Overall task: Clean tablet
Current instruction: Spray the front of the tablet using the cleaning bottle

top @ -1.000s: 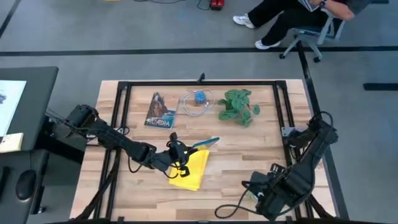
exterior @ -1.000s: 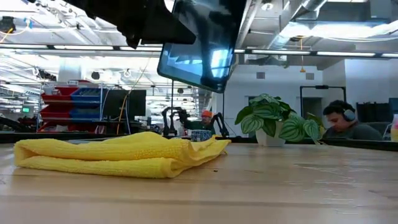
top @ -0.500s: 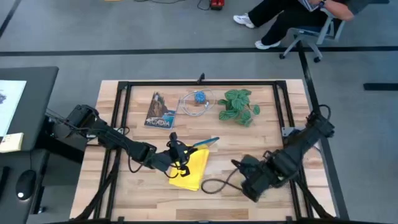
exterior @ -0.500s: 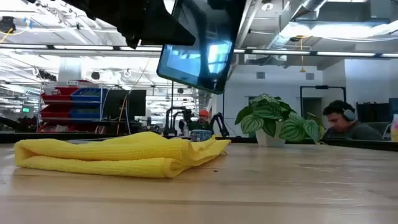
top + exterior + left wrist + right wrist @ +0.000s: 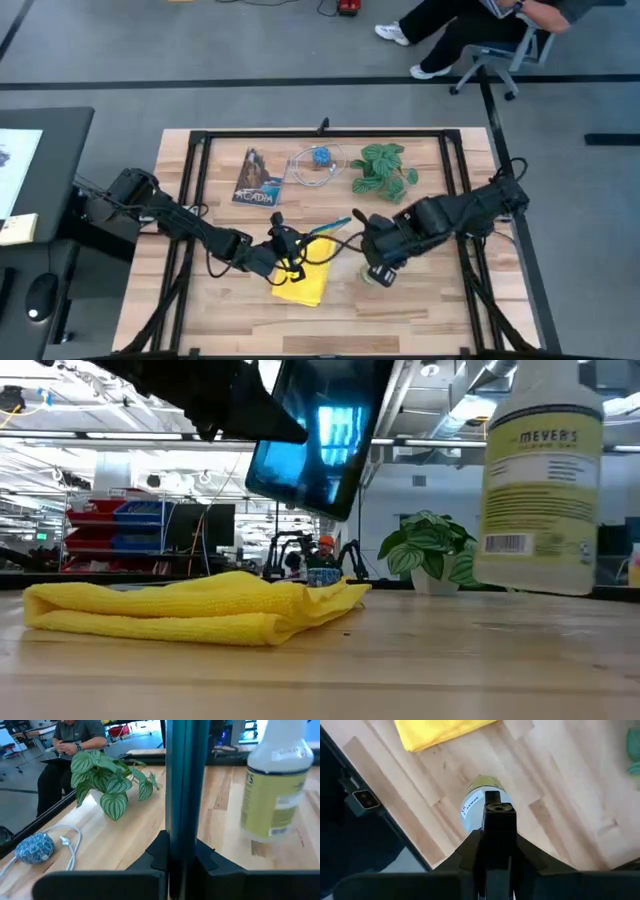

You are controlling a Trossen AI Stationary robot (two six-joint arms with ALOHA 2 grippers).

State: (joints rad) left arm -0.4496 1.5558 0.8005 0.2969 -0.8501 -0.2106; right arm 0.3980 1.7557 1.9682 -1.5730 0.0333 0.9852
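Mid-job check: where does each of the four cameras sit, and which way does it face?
High: overhead, straight down; both arms, tablet over yellow cloth.
Low: table height, level; tablet, spray bottle aloft.
Left wrist: on left gripper, edge-on along tablet.
Right wrist: on right gripper, down onto bottle.
Shared: bottle in all four, tablet in all but right wrist.

The tablet (image 5: 318, 435) was cut off by the low view's top edge at twelve o'clock, so its upper part and the left gripper's hold on it could not be seen there. The spray bottle (image 5: 540, 475) likewise lost its neck and trigger past the same edge. In the left wrist view the tablet appeared only edge-on, and the bottle (image 5: 275, 782) was blurred, its label unreadable. In the right wrist view the right gripper (image 5: 496, 837) hid most of the bottle, whose finger contact could not be made out.
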